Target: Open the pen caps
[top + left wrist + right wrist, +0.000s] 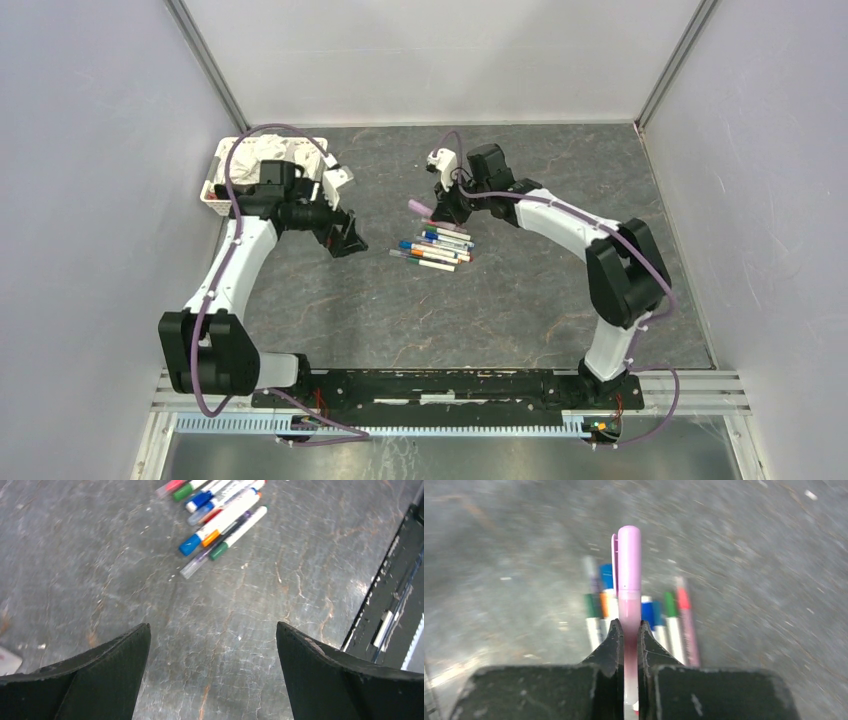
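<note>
The right gripper (629, 630) clamps the pink pen (629, 605), cap (628, 555) on, over the pens (436, 249); the left gripper (212, 627) hangs open to their left.

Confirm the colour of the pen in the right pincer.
The pen is pink; clearest in right wrist view.

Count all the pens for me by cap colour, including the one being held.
Blue-capped pens: 3
Green-capped pens: 2
Orange-capped pen: 1
Red-capped pen: 1
Red-pink-capped pen: 1
Clear purplish pen: 1
Pink pen in the right gripper: 1
Total: 10, though the pile overlaps and could hide one.
</note>
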